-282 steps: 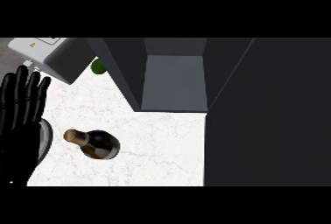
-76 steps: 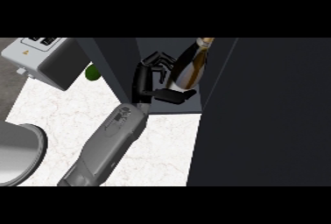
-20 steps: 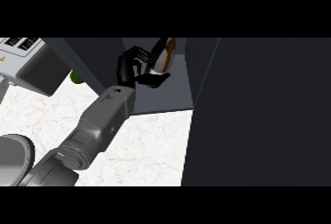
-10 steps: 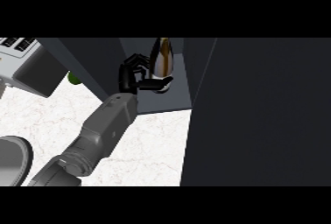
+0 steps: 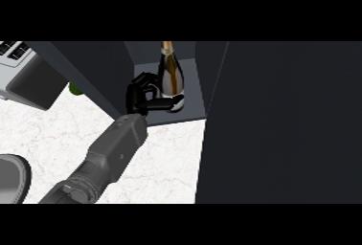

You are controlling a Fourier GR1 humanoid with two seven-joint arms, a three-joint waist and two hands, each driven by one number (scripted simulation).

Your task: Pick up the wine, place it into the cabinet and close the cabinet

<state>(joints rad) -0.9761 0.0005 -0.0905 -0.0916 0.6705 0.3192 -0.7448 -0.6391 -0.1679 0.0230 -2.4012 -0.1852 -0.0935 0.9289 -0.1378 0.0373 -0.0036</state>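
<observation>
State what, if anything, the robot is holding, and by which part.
The left hand holds the wine bottle by its lower body, near the base, inside the cabinet. The neck is free.

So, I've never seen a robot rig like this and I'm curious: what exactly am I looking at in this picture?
It is one view from the robot's head, looking steeply down at a white marble counter. The grey forearm rising from the lower left ends in the robot's black left hand; the right hand is out of view. That hand reaches into an open dark cabinet and is curled round the lower part of a wine bottle inside it. At the upper left sits a grey appliance with a small green thing beside it.
</observation>
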